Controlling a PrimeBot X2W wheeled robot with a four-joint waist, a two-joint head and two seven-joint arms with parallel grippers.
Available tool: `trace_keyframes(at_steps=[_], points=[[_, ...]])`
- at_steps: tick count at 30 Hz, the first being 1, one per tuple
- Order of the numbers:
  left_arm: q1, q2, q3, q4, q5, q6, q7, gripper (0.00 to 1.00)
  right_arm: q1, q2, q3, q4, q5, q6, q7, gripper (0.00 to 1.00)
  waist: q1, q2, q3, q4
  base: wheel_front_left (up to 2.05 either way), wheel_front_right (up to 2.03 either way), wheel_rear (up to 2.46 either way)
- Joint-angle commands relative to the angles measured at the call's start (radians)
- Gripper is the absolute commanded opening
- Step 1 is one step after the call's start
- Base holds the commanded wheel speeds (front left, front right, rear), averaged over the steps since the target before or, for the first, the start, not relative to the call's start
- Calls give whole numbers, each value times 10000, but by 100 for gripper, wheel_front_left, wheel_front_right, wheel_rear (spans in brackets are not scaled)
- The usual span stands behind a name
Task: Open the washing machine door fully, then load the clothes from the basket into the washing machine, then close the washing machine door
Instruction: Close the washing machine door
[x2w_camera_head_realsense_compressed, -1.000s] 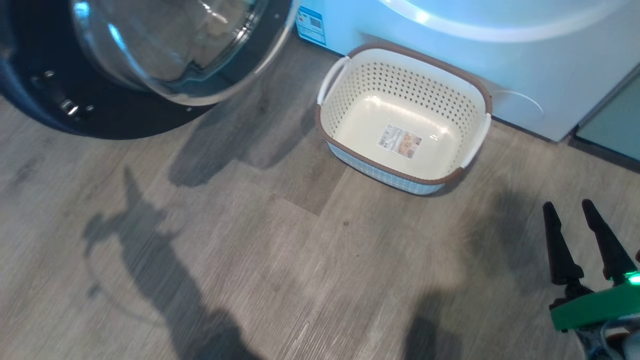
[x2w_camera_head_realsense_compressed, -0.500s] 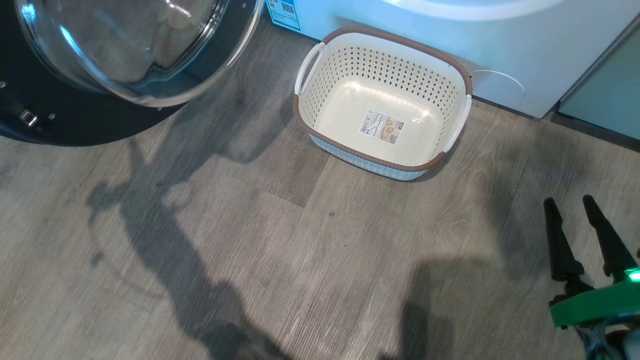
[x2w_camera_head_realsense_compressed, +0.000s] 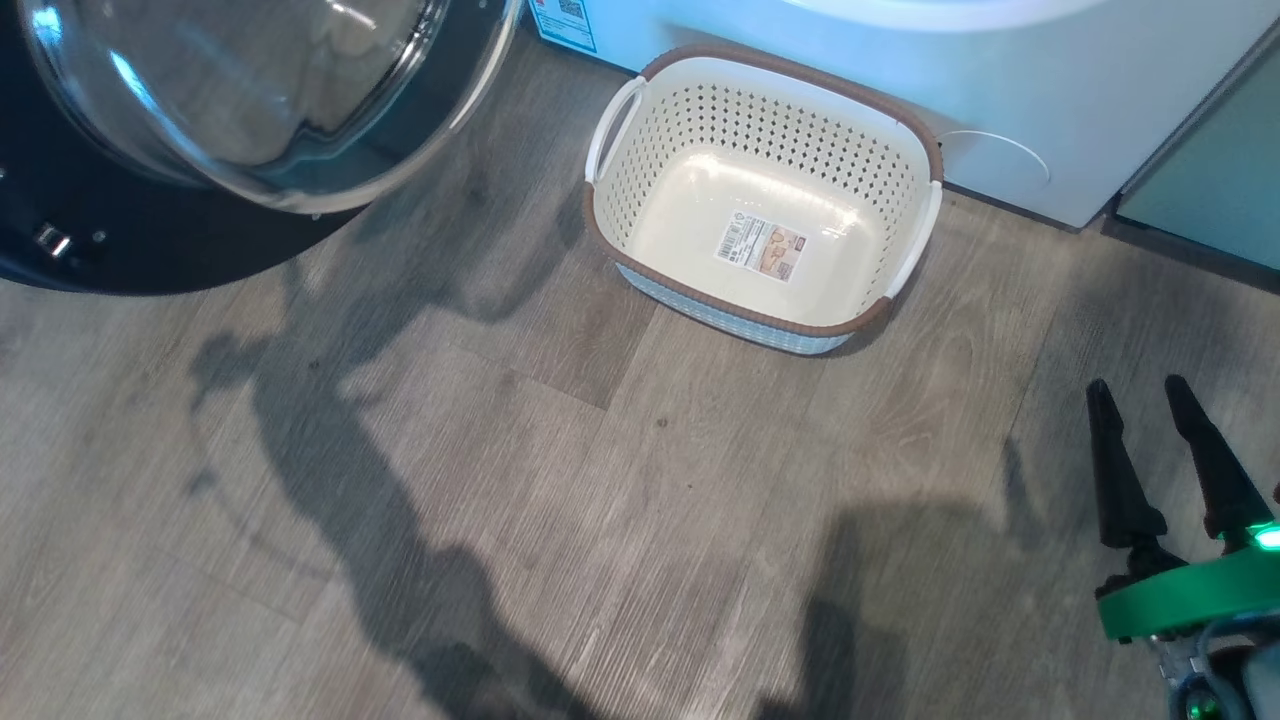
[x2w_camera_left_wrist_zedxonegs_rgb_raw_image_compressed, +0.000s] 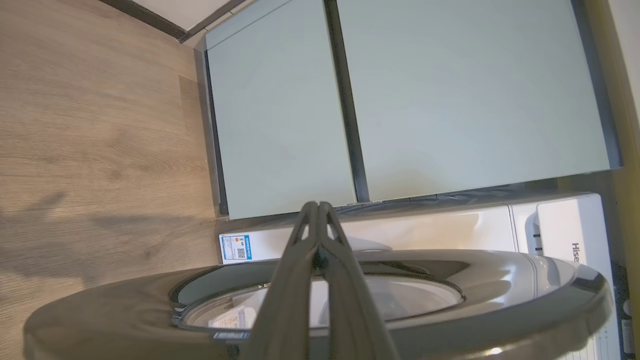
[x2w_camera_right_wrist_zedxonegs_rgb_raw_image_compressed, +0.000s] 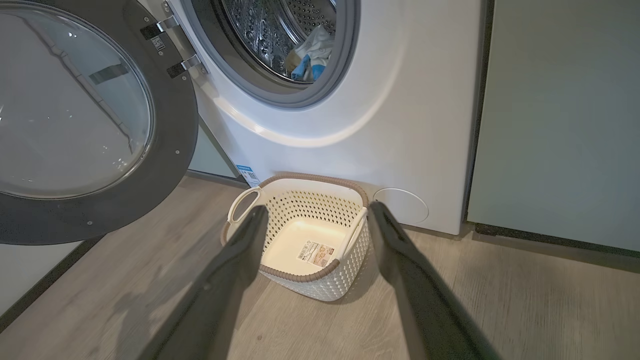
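- Door: one, swung wide open to the left of the washer, with two hinges on the side next to the opening.
- Handling (judged): stiff and fairly heavy, and it turns only on its hinges. The glass is slick and breakable, so the push belongs on the black rim, at the latch edge far from the hinges.
- Clothes: a soft pale and blue heap inside the drum; the number of pieces cannot be told.
- Basket: one, empty, on the floor just in front of the washer.
- Left gripper: fingers pressed together on nothing, near the door's rim; contact cannot be told.
- Right gripper: fingers spread and empty, over the floor, well apart from the basket.
- Cabinet panels: two, pale green, beside the washer.
- Stage (judged): loading looks done; closing the door remains.
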Motion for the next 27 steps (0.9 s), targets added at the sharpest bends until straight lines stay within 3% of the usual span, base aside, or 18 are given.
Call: trace_keyframes(at_steps=[1, 27], points=[[-215, 521, 46, -270, 97, -73, 159, 0, -127, -97, 118, -270, -85, 2, -96, 100, 0, 0, -10, 20, 0, 0, 0], [1066, -517, -901, -1912, 76, -97, 2147, 0, 200, 469, 141, 14, -23, 2, -96, 100, 0, 0, -1274, 176, 0, 0, 0]])
